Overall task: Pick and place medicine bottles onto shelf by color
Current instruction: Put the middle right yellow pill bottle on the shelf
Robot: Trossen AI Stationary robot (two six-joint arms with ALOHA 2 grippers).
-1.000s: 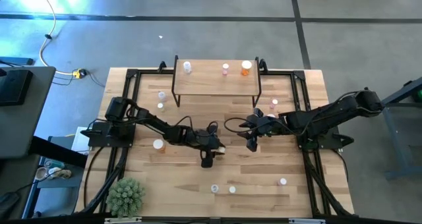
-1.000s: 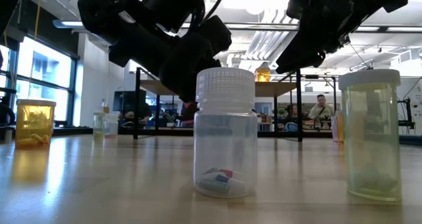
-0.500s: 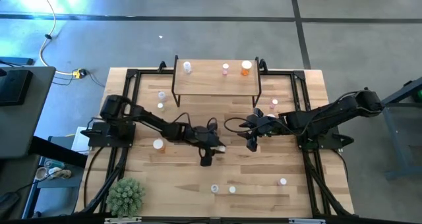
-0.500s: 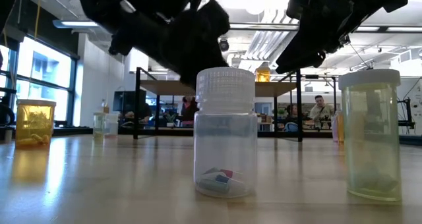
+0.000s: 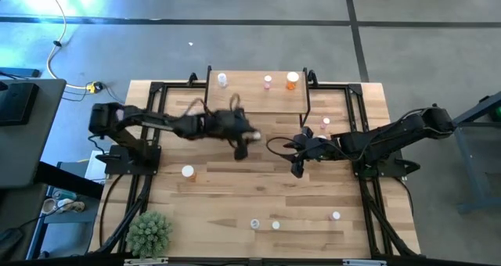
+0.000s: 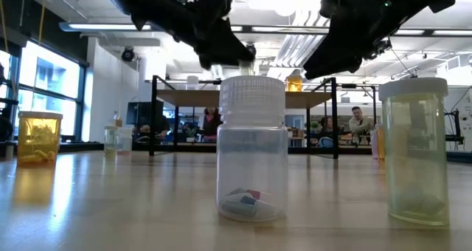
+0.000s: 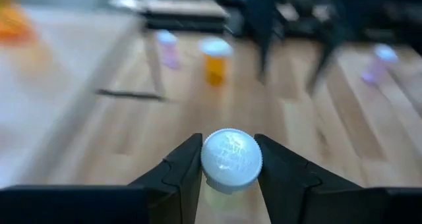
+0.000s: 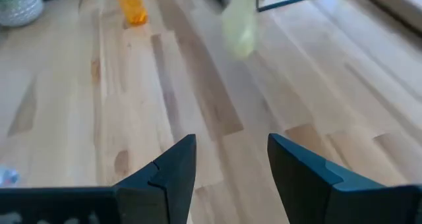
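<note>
My left gripper [image 5: 244, 139] hangs over the table just in front of the shelf [image 5: 257, 100], shut on a pale yellow medicine bottle [image 7: 230, 159] with a white cap. The shelf, a low riser with a wood top on black legs, carries three bottles: a clear one [image 5: 222, 79], a pink one [image 5: 268, 80] and an orange one [image 5: 292, 79]. My right gripper [image 5: 297, 169] waits open to the right of the table's middle, with nothing between its fingers [image 8: 173, 163]. More bottles stand about the table. My left gripper pinches the bottle between its two fingers, at the white cap [image 7: 231, 145] and just below it. One finger [image 7: 186, 165] lies on each side of the cap. The fingers slant down toward the table's right side. The bottle is lifted clear of the table.
Loose bottles stand at the left [image 5: 192, 112] [image 5: 187, 171], along the near edge [image 5: 254, 223] [image 5: 275, 225] [image 5: 336, 216] and by the shelf's right leg [image 5: 326, 123]. A potted plant [image 5: 149, 233] sits at the near left corner. Black frame rails [image 5: 354, 109] flank the table.
My left gripper has risen and swung from the table's middle toward the far edge, up to the front of the shelf. It has carried the bottle along, clear of the table. My right arm has kept still.
</note>
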